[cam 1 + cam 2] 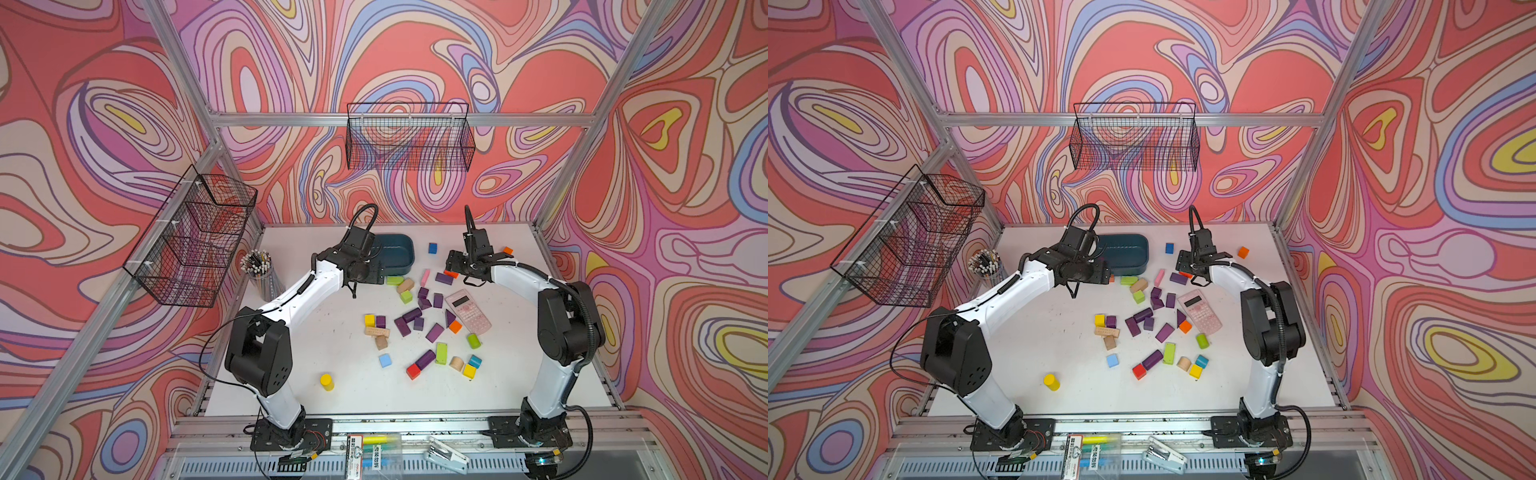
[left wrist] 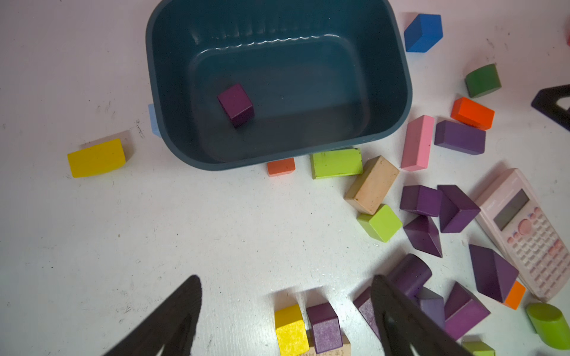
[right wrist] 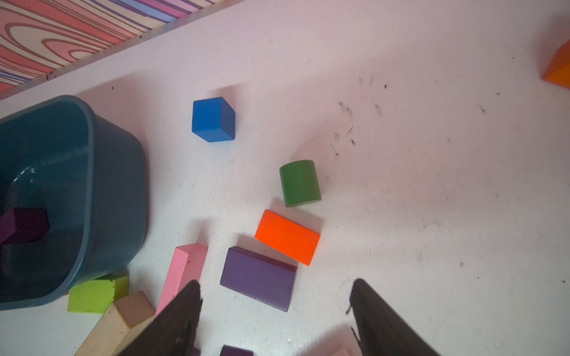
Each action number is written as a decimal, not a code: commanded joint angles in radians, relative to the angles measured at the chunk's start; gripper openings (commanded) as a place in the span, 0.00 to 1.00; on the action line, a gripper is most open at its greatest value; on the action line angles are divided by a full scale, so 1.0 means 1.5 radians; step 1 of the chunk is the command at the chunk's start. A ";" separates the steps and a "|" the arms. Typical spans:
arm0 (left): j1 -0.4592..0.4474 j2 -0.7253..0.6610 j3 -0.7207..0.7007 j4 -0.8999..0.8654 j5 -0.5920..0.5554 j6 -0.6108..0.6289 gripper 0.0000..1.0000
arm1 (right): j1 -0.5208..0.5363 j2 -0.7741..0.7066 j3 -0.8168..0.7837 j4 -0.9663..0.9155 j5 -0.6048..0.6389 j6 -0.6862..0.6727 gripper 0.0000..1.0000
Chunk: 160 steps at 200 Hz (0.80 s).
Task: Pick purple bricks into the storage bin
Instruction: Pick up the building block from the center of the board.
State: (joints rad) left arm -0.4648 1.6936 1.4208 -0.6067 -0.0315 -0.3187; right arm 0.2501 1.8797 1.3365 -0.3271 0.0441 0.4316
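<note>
The storage bin (image 1: 405,259) (image 1: 1140,259), a dark teal tub, stands at the back middle of the table. One purple cube (image 2: 236,104) (image 3: 30,225) lies on its floor (image 2: 293,101). Several purple bricks (image 1: 435,332) are scattered on the table in front of it. My left gripper (image 2: 285,277) (image 1: 376,275) hangs open and empty near the bin's front edge, above bare table, with a purple cube (image 2: 324,326) and a yellow cube beneath the wrist. My right gripper (image 3: 276,282) (image 1: 455,262) is open and empty, just short of a purple oblong bar (image 3: 259,277) (image 1: 444,278).
A pink bar (image 3: 185,268), an orange block (image 3: 288,237) and a green cylinder (image 3: 299,182) crowd that purple bar. A pink calculator (image 1: 467,311) lies beside the purple cluster. A pencil cup (image 1: 259,270) stands at the left, and wire baskets (image 1: 195,241) hang on the walls.
</note>
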 commanded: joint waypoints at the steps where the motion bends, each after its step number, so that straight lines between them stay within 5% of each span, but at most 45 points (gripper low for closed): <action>1: -0.005 -0.023 -0.007 -0.045 -0.005 0.015 0.89 | 0.005 0.009 0.028 -0.037 0.022 0.013 0.79; 160: -0.018 -0.154 -0.093 -0.118 0.028 0.035 0.89 | 0.048 0.056 0.040 -0.123 0.041 0.072 0.78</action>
State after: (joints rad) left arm -0.4778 1.4975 1.3148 -0.7254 0.0032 -0.3065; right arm 0.3111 1.9415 1.4025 -0.5030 0.0772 0.5003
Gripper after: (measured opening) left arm 0.890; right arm 0.785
